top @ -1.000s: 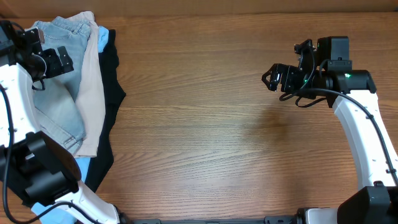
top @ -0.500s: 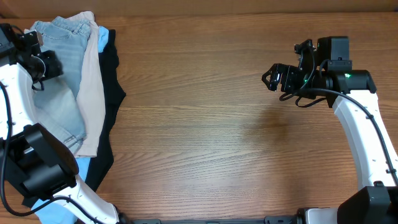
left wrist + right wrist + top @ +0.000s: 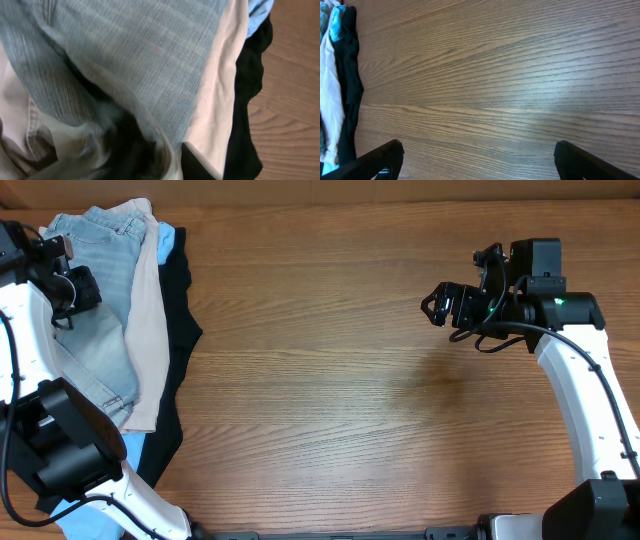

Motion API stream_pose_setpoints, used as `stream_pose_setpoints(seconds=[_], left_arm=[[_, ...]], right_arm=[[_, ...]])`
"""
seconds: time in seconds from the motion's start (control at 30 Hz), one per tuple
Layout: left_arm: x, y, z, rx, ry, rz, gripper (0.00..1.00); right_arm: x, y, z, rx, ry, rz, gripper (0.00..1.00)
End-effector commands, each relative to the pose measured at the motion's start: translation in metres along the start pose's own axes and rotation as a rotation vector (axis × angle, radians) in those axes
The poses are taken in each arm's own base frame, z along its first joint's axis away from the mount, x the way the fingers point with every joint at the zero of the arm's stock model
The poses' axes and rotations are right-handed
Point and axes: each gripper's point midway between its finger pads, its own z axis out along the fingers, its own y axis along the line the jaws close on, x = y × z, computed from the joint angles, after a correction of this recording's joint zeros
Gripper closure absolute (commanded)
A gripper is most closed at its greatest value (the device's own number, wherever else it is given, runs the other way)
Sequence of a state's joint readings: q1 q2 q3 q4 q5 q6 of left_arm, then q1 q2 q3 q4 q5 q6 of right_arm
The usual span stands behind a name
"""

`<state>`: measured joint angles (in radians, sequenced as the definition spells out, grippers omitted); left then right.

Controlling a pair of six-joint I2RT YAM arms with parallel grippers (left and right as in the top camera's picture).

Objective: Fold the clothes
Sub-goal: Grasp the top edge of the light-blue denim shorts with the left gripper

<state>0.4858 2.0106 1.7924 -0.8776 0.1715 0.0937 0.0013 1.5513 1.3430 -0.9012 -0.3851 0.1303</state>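
Note:
The clothes lie in a pile at the table's left end. Light denim shorts (image 3: pixel 100 310) are on top, over beige shorts (image 3: pixel 148 330), a black garment (image 3: pixel 182 350) and a sky-blue one (image 3: pixel 167 242). My left gripper (image 3: pixel 80 288) is down on the left part of the denim shorts, shut on a bunched fold of them. In the left wrist view the denim (image 3: pixel 150 50) gathers into the blurred dark jaws of that gripper (image 3: pixel 160 160), with beige (image 3: pixel 220 90) and black cloth (image 3: pixel 247 100) beside it. My right gripper (image 3: pixel 435 305) hovers open over bare wood at the right, nothing between its fingers (image 3: pixel 479 150).
The wooden table (image 3: pixel 340 380) stretches between the pile and the right arm. More sky-blue cloth (image 3: pixel 135 448) shows at the pile's near end by the left arm's base. The pile's black edge (image 3: pixel 347 75) appears at the left of the right wrist view.
The left gripper has closed from wide open onto the denim shorts and moved slightly down. The right arm has not moved.

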Motion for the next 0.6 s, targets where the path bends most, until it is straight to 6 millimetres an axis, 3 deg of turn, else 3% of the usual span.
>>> stream_pose_setpoints(seconds=[0.0,0.1,0.17,0.27,0.4,0.43,0.57], left_arm=[[-0.002,0.000,0.004,-0.003,0.005,0.030,0.53],[0.003,0.004,0.016,-0.017,0.032,0.033,0.39],[0.009,0.006,0.026,-0.014,0.057,0.028,0.39],[0.018,0.007,0.040,-0.009,0.096,0.021,0.53],[0.016,0.005,0.038,-0.002,0.088,0.007,0.92],[0.012,0.005,0.035,-0.003,0.080,-0.005,0.96],[-0.006,-0.009,0.010,0.049,0.050,-0.019,0.96]], right_arm=[[-0.009,0.008,-0.012,-0.007,-0.043,-0.025,0.00],[-0.009,0.008,-0.012,-0.007,-0.043,-0.025,0.00],[-0.009,0.008,-0.012,-0.007,-0.043,-0.025,0.00],[-0.009,0.008,-0.012,-0.007,-0.043,-0.025,0.00],[-0.009,0.008,-0.012,-0.007,-0.044,-0.026,0.00],[-0.009,0.008,-0.012,-0.007,-0.044,-0.026,0.00],[-0.011,0.009,-0.013,-0.009,-0.050,-0.028,0.05]])
